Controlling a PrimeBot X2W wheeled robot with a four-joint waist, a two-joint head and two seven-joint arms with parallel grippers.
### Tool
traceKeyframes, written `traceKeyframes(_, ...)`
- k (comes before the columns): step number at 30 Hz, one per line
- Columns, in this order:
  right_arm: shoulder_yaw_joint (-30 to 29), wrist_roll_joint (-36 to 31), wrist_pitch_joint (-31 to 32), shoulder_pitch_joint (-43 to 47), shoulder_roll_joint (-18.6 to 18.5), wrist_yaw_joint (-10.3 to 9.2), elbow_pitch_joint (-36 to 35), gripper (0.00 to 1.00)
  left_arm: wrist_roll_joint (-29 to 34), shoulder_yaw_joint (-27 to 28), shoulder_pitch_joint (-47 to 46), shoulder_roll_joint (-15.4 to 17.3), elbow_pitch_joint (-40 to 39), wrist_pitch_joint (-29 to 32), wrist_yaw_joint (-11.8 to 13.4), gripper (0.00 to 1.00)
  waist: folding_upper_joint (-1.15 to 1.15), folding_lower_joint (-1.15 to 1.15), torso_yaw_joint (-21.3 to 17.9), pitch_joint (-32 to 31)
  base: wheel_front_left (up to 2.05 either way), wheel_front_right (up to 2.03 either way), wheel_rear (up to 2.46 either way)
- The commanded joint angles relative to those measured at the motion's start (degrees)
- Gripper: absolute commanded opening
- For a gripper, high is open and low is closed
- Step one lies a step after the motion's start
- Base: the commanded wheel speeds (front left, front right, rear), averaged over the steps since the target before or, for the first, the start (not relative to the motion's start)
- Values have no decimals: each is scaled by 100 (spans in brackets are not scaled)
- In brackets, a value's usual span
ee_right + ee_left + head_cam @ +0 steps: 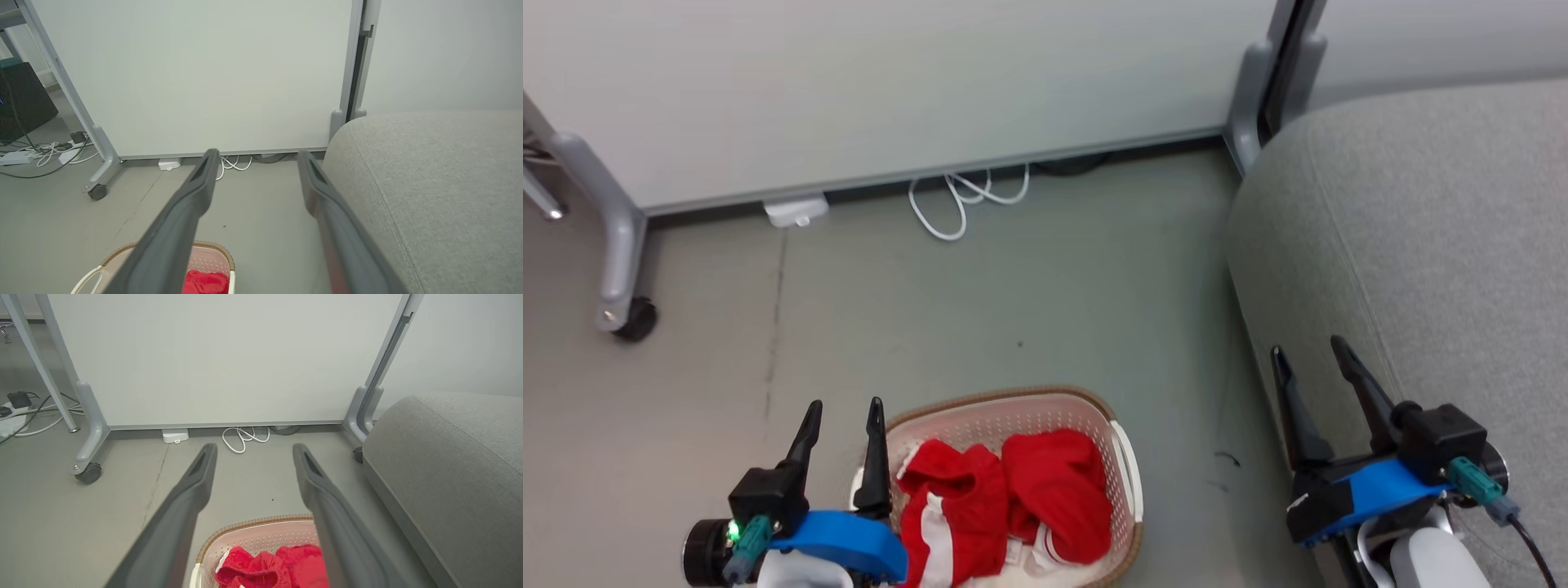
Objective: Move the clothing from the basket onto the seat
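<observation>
**Red clothes in the basket, both my grippers spread wide**

The clothing (1013, 498) lies bunched inside the basket (1005, 400): two red pieces side by side, the left one showing white bands, the right one a rounded red heap with white trim at its lower edge. The basket sits on the grey floor (1013, 286), close in front of me and toward my left side.

My left gripper (845, 403) hangs just beside the basket's left rim, above it, fingers wide apart and holding nothing. My right gripper (1307, 345) is well apart from the basket, at the front edge of the sofa (1437, 245), fingers also spread wide with nothing between them.

The sofa stands to the right of the basket with bare floor between them. Beyond, a white cable (964, 200) loops under a pale panel (890, 90), and a caster wheel (637, 318) stands at the far left.
</observation>
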Motion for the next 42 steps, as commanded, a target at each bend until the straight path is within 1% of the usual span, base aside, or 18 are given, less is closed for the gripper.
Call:
traceKeyframes(1, 5, 14, -30, -138, -28, 7, -51, 100, 2, 2, -181, 29, 112, -16, -24, 100, 0, 0, -229, 420, 0, 0, 0)
traceKeyframes(7, 61, 50, -76, -447, -27, 6, -145, 100, 145, -127, -728, 129, 909, -16, -68, 100, 0, 0, -568, 1219, 0, 0, 0)
traceKeyframes(14, 123, 151, -182, -764, -23, 6, -149, 100, 195, -227, -1413, 262, 2004, 11, -132, 100, 0, 0, -917, 2010, 0, 0, 0)
traceKeyframes(21, 163, 321, -273, -1014, -22, 6, -151, 100, 265, -396, -2074, 399, 2861, 135, -226, 100, 0, 0, -1120, 2732, 0, 0, 0)
traceKeyframes(27, 249, 496, -299, -1211, -23, 6, -137, 100, 282, -482, -2485, 495, 3353, 215, -264, 100, 0, 0, -1235, 3195, 0, 0, 0)
traceKeyframes(31, 279, 599, -302, -1298, -23, 6, -256, 100, 296, -497, -2716, 569, 3603, 243, -186, 100, 0, 0, -1306, 3443, 0, 0, 0)
traceKeyframes(42, 384, 822, -302, -1383, -23, 6, -365, 100, 203, -502, -3174, 694, 4033, 275, -124, 100, 0, 0, -1457, 3817, 0, 0, 0)
